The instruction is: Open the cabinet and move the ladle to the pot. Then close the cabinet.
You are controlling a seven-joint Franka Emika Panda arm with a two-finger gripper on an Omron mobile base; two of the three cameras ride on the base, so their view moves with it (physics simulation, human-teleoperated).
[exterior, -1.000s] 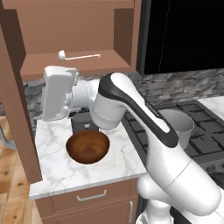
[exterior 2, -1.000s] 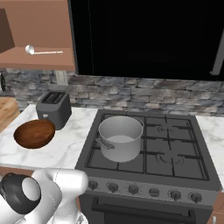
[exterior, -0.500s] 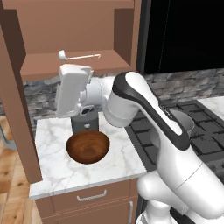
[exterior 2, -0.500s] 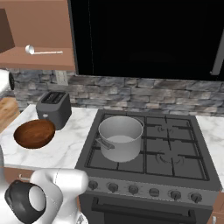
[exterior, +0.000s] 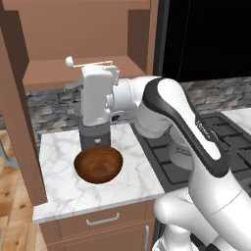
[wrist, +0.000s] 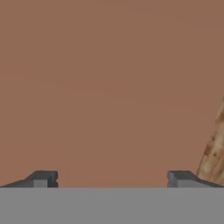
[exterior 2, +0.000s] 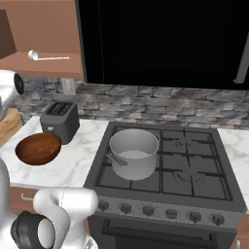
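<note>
Lying on the shelf of the open cabinet (exterior: 78, 39), the ladle (exterior: 90, 62) looks light, stiff and slippery; its thin handle seems best to pinch; the gripper (wrist: 112, 178) is spread wide, empty.

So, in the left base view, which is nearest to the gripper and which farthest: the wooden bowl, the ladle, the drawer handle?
From the gripper:
1. ladle, on the cabinet shelf just above the hand.
2. wooden bowl, on the counter below.
3. drawer handle, lowest, under the counter edge.
</note>
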